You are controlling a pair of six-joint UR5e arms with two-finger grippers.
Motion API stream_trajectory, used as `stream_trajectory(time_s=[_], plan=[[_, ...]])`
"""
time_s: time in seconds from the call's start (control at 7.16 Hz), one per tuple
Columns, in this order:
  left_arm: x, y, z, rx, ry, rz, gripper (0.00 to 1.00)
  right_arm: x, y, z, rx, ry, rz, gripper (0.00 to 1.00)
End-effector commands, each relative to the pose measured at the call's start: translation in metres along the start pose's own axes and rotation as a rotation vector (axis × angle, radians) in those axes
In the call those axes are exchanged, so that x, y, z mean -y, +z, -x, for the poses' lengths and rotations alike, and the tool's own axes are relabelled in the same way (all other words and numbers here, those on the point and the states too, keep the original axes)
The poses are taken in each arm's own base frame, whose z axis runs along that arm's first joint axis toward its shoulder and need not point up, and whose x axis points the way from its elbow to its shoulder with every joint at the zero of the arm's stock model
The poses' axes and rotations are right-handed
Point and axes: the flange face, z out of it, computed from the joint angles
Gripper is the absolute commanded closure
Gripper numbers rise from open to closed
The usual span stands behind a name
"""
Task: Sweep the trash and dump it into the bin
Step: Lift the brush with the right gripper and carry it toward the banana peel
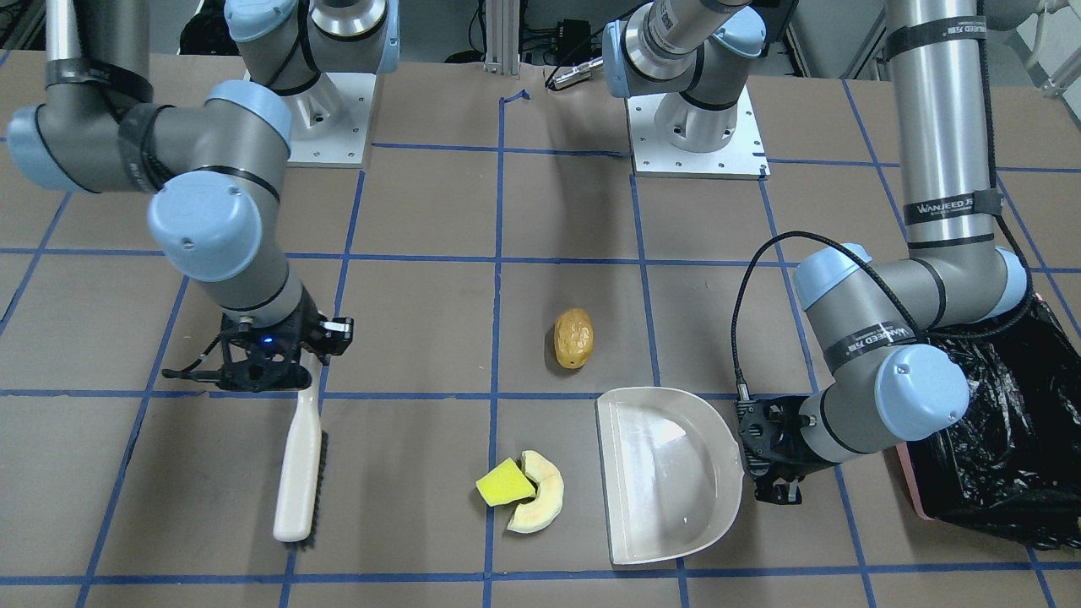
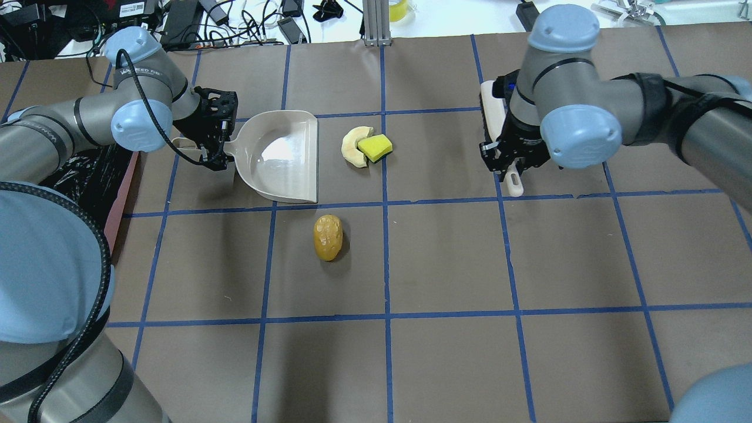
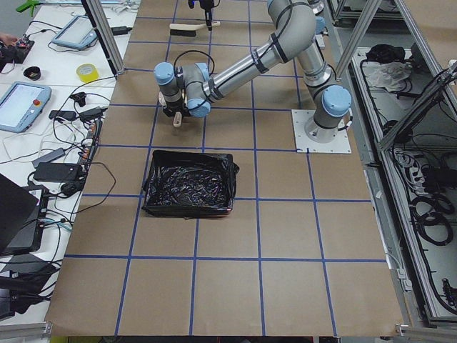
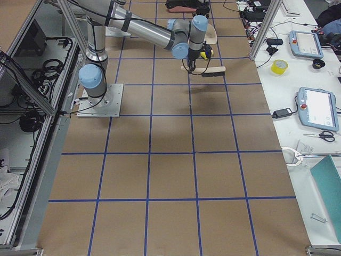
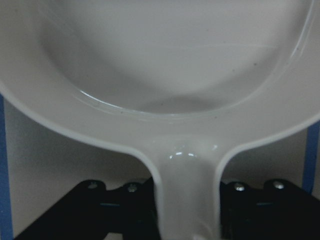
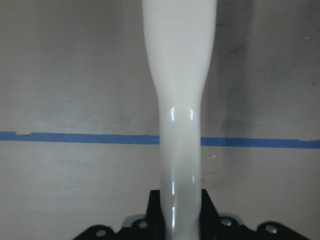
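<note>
The brown potato-like piece (image 1: pixel 573 338) lies alone on the table, also in the overhead view (image 2: pixel 328 237). The yellow-and-green sponge wedge (image 1: pixel 504 483) touches the cream crescent slice (image 1: pixel 540 498) just in front of the open mouth of the beige dustpan (image 1: pixel 667 477). My left gripper (image 1: pixel 764 452) is shut on the dustpan's handle (image 5: pixel 186 200). My right gripper (image 1: pixel 287 363) is shut on the handle (image 6: pixel 179 150) of the beige brush (image 1: pixel 300 473), well off to the side of the trash. The pink bin (image 1: pixel 908 473) with its black bag stands behind the left arm.
The bin (image 2: pixel 120 194) sits at the table's left edge in the overhead view, close to the left arm's elbow. Both arm bases stand at the table's back. Blue tape lines grid the brown tabletop (image 2: pixel 446 258).
</note>
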Motion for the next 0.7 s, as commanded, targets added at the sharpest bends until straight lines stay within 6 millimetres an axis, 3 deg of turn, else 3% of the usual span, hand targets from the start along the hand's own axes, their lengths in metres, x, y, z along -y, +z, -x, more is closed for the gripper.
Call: stream_trajectory(time_s=[0.0, 0.28, 0.56], plan=[[0.000, 0.000, 0.000, -0.002, -0.006, 0.000, 1.00, -0.015, 0.002, 0.060, 0.039, -0.026, 0.004, 1.00], [0.001, 0.001, -0.001, -0.003, -0.006, 0.000, 1.00, 0.001, -0.003, 0.096, 0.040, -0.055, -0.016, 1.00], [0.001, 0.000, 0.000, 0.000, -0.004, 0.000, 1.00, 0.028, 0.010, 0.105, 0.013, -0.054, 0.034, 1.00]])
